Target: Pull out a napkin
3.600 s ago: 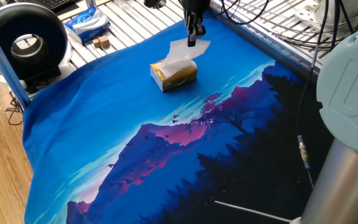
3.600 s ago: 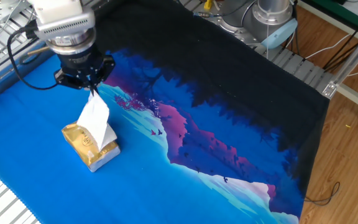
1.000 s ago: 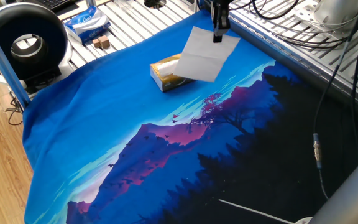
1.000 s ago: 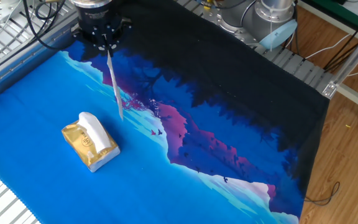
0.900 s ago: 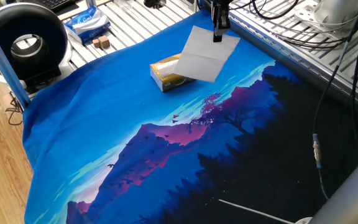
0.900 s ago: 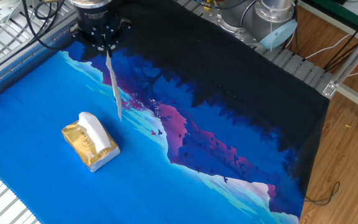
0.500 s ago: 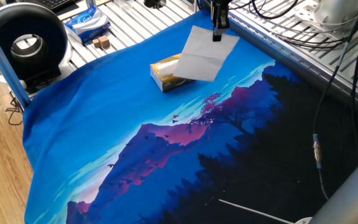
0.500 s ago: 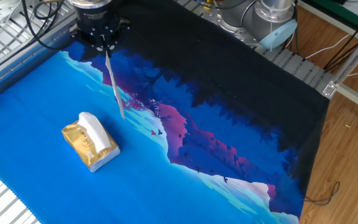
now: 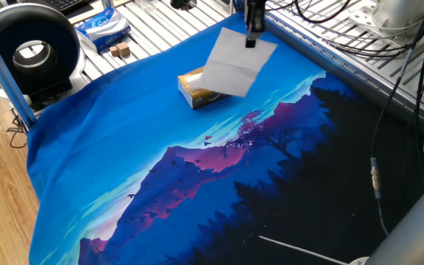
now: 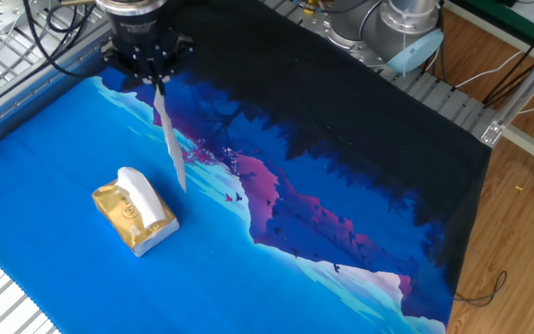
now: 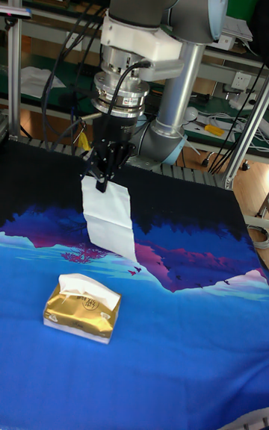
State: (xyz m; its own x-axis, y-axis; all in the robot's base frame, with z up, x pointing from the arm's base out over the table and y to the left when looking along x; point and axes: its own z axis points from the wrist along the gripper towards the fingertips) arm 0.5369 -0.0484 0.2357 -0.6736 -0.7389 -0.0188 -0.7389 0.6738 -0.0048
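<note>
Gripper [image 11: 100, 181]: clamped on the top edge of the napkin [image 11: 110, 221], a white creased sheet hanging free in the air, clear of and above the golden-yellow tissue pack [image 11: 81, 309]. Pack: lies on the blue mountain-print cloth [image 9: 124, 162] covering the tabletop, another white tissue poking from its slot; printing illegible. Blue-and-white packet [image 9: 103, 27]: on the slatted surface beyond the cloth, lettering unreadable.

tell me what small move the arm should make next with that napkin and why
Probably lower it a little toward the bare blue cloth and let go. The gripper is shut on the top edge of the napkin, which hangs fully clear of the yellow tissue pack, where a fresh sheet already pokes up. The pull looks done, so only setting it down seems left.
</note>
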